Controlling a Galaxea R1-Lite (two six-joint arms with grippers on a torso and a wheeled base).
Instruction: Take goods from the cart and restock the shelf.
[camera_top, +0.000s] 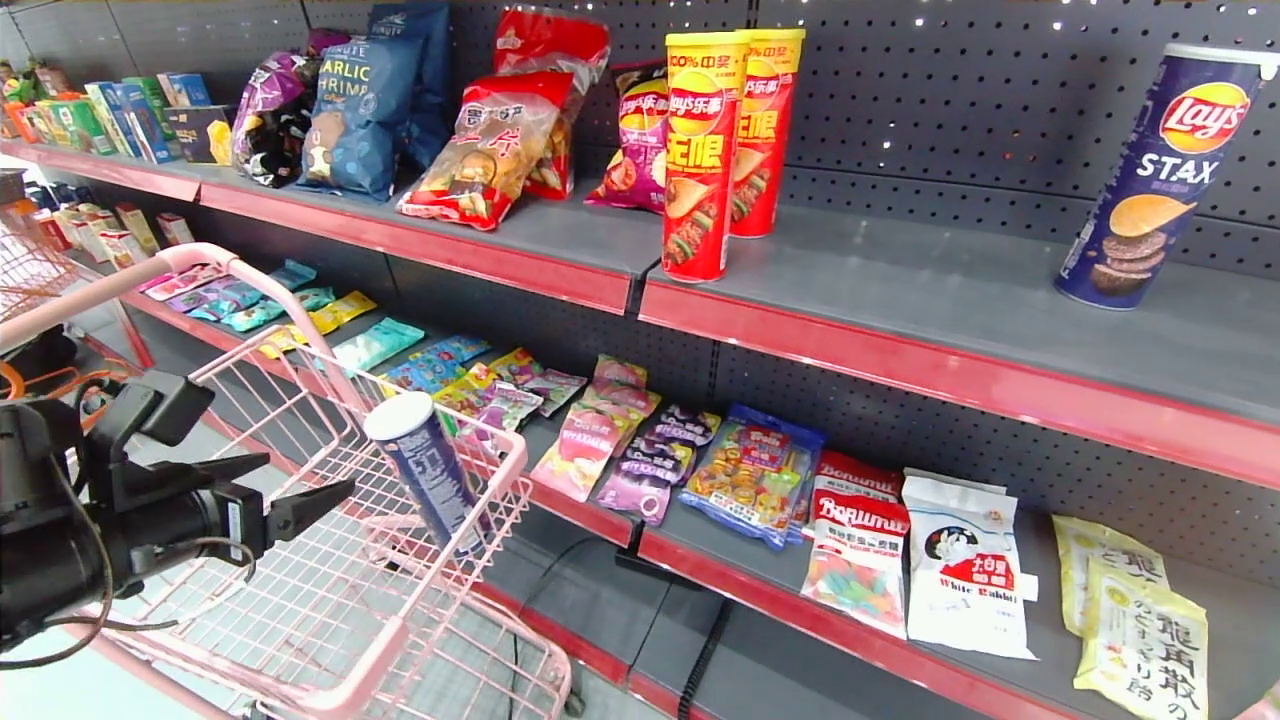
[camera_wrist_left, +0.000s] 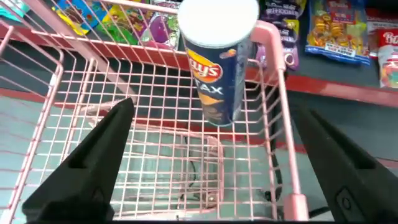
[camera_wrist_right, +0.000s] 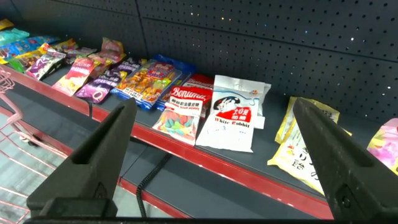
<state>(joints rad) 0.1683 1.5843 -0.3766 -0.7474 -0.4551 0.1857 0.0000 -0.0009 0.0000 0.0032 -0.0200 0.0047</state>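
**A:** Left gripper (camera_top: 310, 478) state?

**B:** Jaws wide apart. It hangs over the pink cart (camera_top: 455, 560), about level with the blue can (camera_top: 425, 470) and clear of it. In the left wrist view the two fingers (camera_wrist_left: 93, 168) frame the can, which stands beyond the tips.

**A:** Can pose?

**B:** Near upright with a slight lean, in the cart corner nearest the shelf. It has a white lid and a dark blue label with a round logo badge and a chip picture.

**A:** Right gripper (camera_wrist_right: 211, 162)?

**B:** Fingers spread wide as well. It sits in front of the lower shelf (camera_top: 1045, 600), facing a white bag (camera_wrist_right: 233, 115) with a rabbit drawing and a red panel.

**A:** What's next to the bag?

**B:** Red-header candy bags (camera_wrist_right: 183, 109) are just beside it on the cart side. Yellow bags (camera_wrist_right: 305, 143) with dark lettering are on the other side. All of them lean back.

**A:** Upper shelf (camera_top: 900, 290)?

**B:** A second blue can (camera_top: 1150, 180) with the same label art stands upright near the right end. Two red-and-yellow cans (camera_top: 715, 150) stand well apart from it, close together with one behind the other. They carry large yellow characters and a skewer picture. Further left are a red crisp bag (camera_top: 490, 150) and a blue crisp bag (camera_top: 360, 120), both leaning on the back panel.
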